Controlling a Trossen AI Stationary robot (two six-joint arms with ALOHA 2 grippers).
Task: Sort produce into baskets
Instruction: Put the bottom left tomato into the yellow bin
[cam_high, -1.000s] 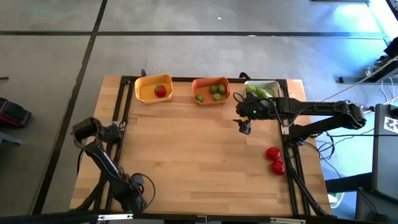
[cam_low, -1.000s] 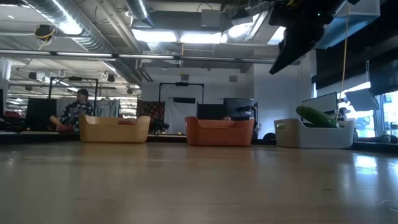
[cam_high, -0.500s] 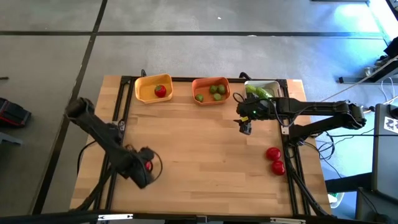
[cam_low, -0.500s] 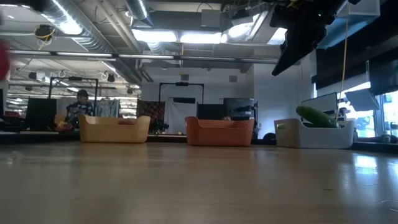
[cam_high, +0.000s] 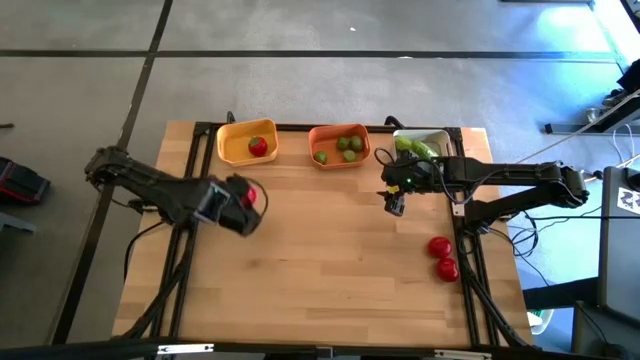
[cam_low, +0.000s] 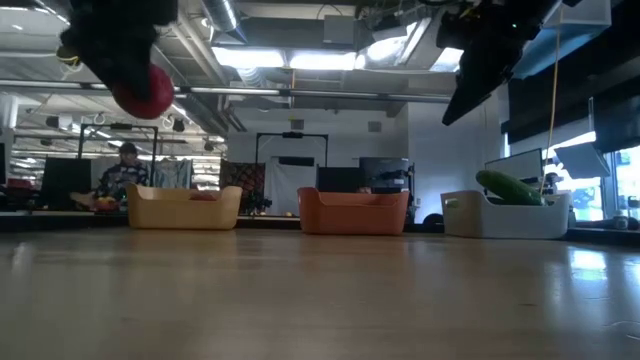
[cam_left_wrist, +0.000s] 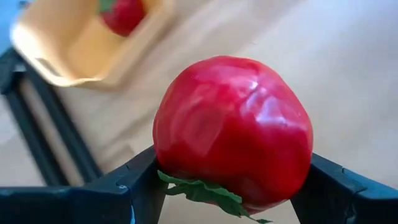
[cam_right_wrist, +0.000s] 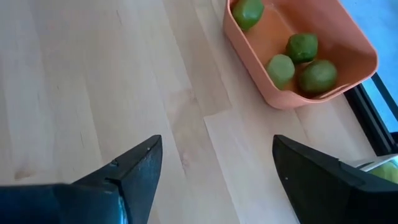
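Observation:
My left gripper (cam_high: 248, 197) is shut on a red tomato (cam_left_wrist: 233, 130), high above the table's left half, near the yellow basket (cam_high: 246, 144), which holds one tomato (cam_high: 258, 146). The orange basket (cam_high: 339, 145) holds several limes. The white-grey basket (cam_high: 424, 144) holds cucumbers (cam_low: 510, 187). Two more tomatoes (cam_high: 441, 257) lie near the table's right edge. My right gripper (cam_high: 395, 204) is open and empty above the table, just near of the orange and white baskets. My left gripper pinches the tomato's two opposite sides (cam_left_wrist: 163, 146) between its two fingers, with the green leafy stem end (cam_left_wrist: 199, 190) toward the gripper. The tomato is lifted clear, high above the table.
A black frame (cam_high: 195, 160) runs along the table's edges. A person (cam_low: 122, 175) sits in the room far behind the table. Bare wood lies across the table's middle and near part.
My left gripper has swung up from the table's near left corner toward the far edge and the yellow basket, carrying the tomato clear of the table. My right arm has kept still.

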